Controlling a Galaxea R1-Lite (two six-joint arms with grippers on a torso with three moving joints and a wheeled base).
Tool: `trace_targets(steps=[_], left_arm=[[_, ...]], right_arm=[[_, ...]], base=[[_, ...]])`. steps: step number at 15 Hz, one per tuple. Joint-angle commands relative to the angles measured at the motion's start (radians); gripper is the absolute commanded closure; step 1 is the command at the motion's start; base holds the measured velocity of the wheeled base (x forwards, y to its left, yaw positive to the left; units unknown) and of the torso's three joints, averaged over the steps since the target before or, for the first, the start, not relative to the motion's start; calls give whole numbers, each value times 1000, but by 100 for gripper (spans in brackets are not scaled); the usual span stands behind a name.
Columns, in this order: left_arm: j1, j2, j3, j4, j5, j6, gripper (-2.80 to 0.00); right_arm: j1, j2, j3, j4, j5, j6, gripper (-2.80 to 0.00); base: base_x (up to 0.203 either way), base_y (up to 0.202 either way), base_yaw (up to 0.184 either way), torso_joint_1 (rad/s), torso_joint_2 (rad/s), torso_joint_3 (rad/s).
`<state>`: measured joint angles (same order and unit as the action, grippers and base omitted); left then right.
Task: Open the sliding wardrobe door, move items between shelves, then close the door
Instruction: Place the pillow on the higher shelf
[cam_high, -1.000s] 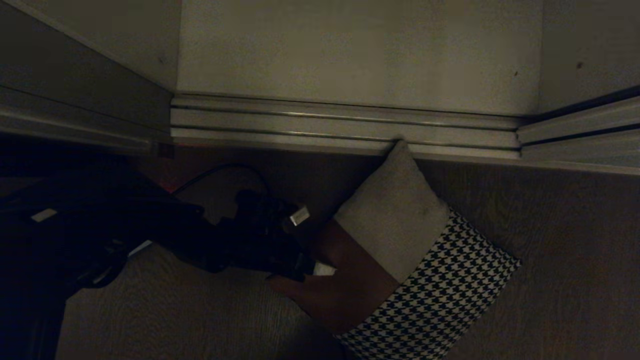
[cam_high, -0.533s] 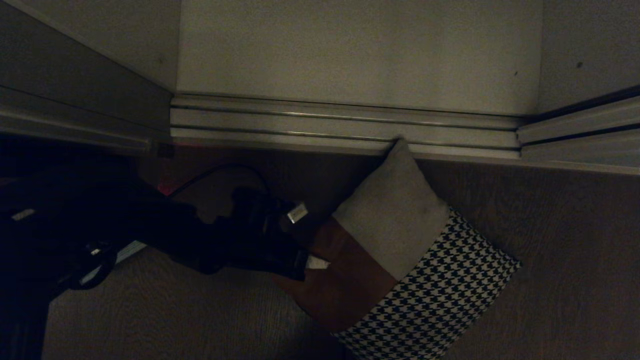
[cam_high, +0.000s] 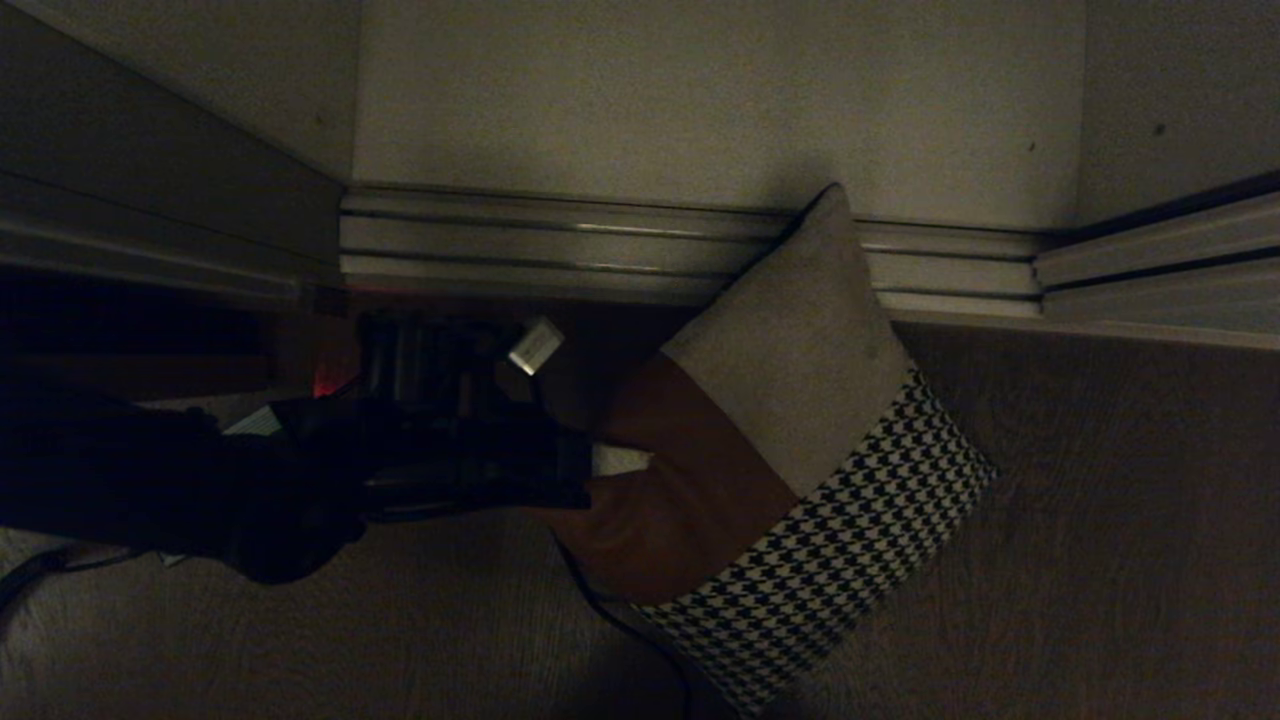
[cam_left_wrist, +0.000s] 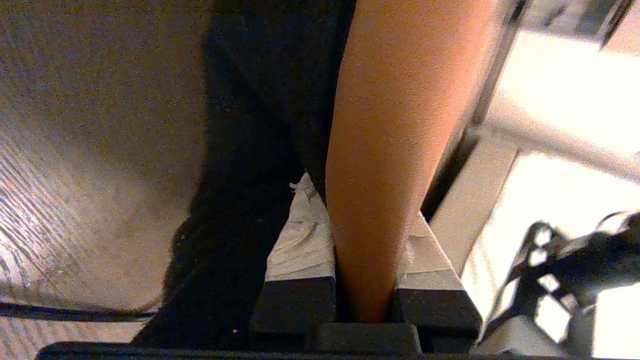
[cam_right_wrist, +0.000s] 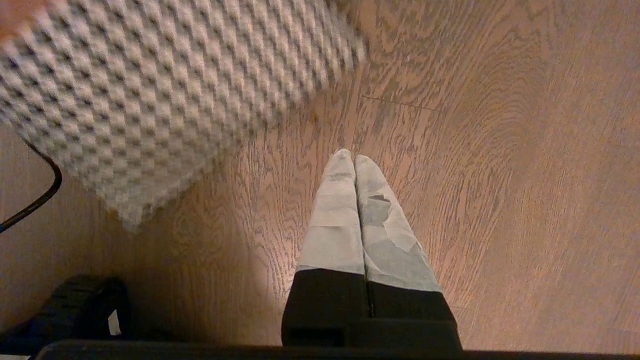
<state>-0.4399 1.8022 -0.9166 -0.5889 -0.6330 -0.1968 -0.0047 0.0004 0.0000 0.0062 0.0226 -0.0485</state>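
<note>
Wood-grain floor (cam_high: 1100, 560) runs up to the ribbed metal floor track (cam_high: 560, 245), and beyond the track lies the pale bottom shelf (cam_high: 700, 110) of the wardrobe, with the opening clear in front of it. The left gripper (cam_high: 600, 462) comes in low from the robot's left, and its fingers (cam_left_wrist: 300, 240) are clamped on the brown corner of the cushion (cam_high: 790, 420); in the left wrist view the brown fabric runs straight out between the two pads. From the fingers the cushion stretches away to the robot's right. Its long axis lies on a slant: the beige end points forward of the fingers and overlaps the floor track, while the houndstooth end trails back from them toward the robot. The shelf sits forward of the fingers, past the track, so the coming move looks like a carry forward with the beige end leading, high enough that the hanging houndstooth end clears the track. The right gripper (cam_right_wrist: 354, 165) hangs over bare floor with its fingers pressed together on nothing, just beside the houndstooth corner; the left is plainly the working one.
</note>
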Motion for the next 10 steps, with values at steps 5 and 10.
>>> trace_targets(steps=[5,10], left_arm=[[-126,-428,106,47,182,-37,0],[-179,-626,114,228,303,62,0]], right_arm=[[0,-1,3,0,0,-1,0],[0,0,3,0,0,-1,0]], base=[[0,0,0,0,0,0],[0,0,0,0,0,0]])
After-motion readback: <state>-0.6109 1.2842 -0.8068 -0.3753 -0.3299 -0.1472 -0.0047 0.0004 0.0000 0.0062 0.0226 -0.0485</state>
